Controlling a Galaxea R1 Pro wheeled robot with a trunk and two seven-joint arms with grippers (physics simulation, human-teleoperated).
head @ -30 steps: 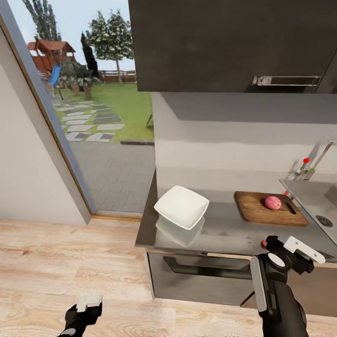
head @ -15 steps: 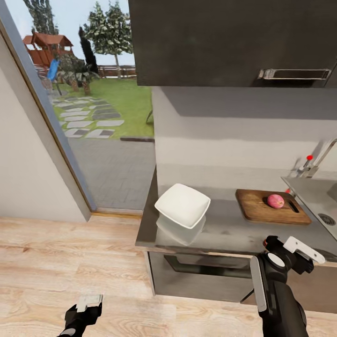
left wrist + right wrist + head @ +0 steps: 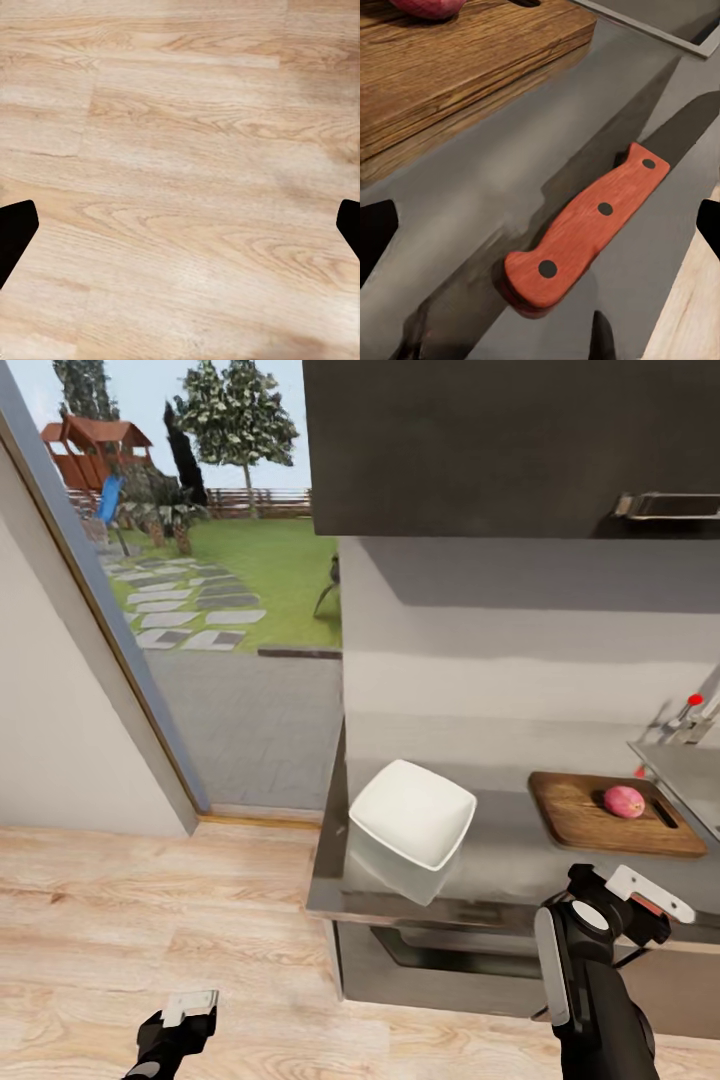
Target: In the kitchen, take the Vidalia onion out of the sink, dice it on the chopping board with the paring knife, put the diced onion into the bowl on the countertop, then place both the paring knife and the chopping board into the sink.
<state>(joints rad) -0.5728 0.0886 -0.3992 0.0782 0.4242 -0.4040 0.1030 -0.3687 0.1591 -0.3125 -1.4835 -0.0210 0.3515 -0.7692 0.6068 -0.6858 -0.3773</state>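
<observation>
step: the onion [image 3: 624, 801] already lies on the chopping board [image 3: 612, 815], so you are at picking up the paring knife [image 3: 585, 225]; dicing, filling the bowl [image 3: 412, 814] and clearing into the sink are all left to do
right hand: your right hand [image 3: 640, 908] hovers over the front edge of the table [image 3: 500, 850], just in front of the board; the wrist view has both fingers wide apart at the frame edges with nothing between them, so it is open and empty
left hand: your left hand [image 3: 187, 1010] hangs low over the wooden floor [image 3: 180, 180]; fingers spread, empty, well away from the work
knife: lying flat on the table beside the board, orange-red handle toward the camera, dark blade running off toward the sink's rim
next move: I judge you should lower the right hand, line the fingers across the handle and close on it, not on the blade; the knife lies flat, so expect little clearance under it
views: the right wrist view gives you the knife in full, which the head view hides behind your arm; the head view gives you bowl, board and onion laid out together, with the bowl well apart from the board
</observation>
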